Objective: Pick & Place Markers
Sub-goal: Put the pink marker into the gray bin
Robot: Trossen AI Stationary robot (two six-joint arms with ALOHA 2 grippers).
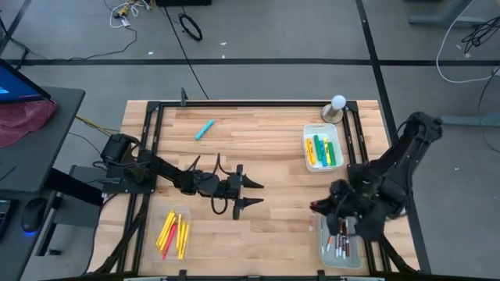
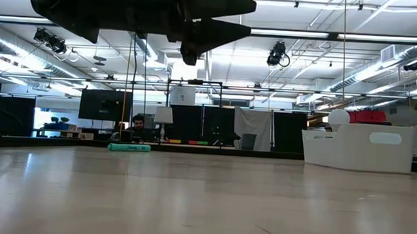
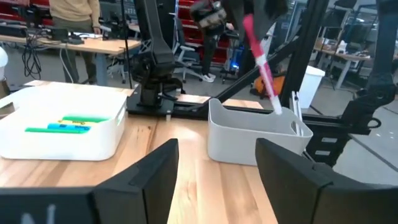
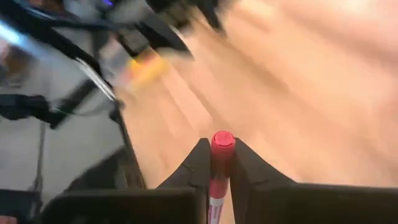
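Note:
My right gripper [image 4: 222, 152] is shut on a red-capped marker [image 4: 222, 140] and hangs above the near right tray [image 1: 341, 248], which holds white markers. From the left wrist view, that marker [image 3: 258, 59] slants down toward the tray [image 3: 249, 140]. My left gripper [image 1: 254, 193] stands open and level over the middle of the table, pointing at the right tray, with nothing between its fingers. A light blue marker [image 1: 204, 129] lies flat on the table at the far left. Yellow, green and blue markers lie in the far right tray [image 1: 323, 150]. My right gripper pinches the marker between its two fingers, just behind the red cap's end [image 4: 222, 144], which sticks out past the fingertips. The marker lies along the fingers, its white body [image 4: 215, 208] running back between them. It is lifted clear and slants down over the tray.
A clear tray [image 1: 173, 232] with yellow and red markers sits near the front left. A lamp with a white ball [image 1: 336, 108] stands at the far right corner. A dark frame [image 1: 234, 104] runs round the table's edges. Bare wood lies between the trays.

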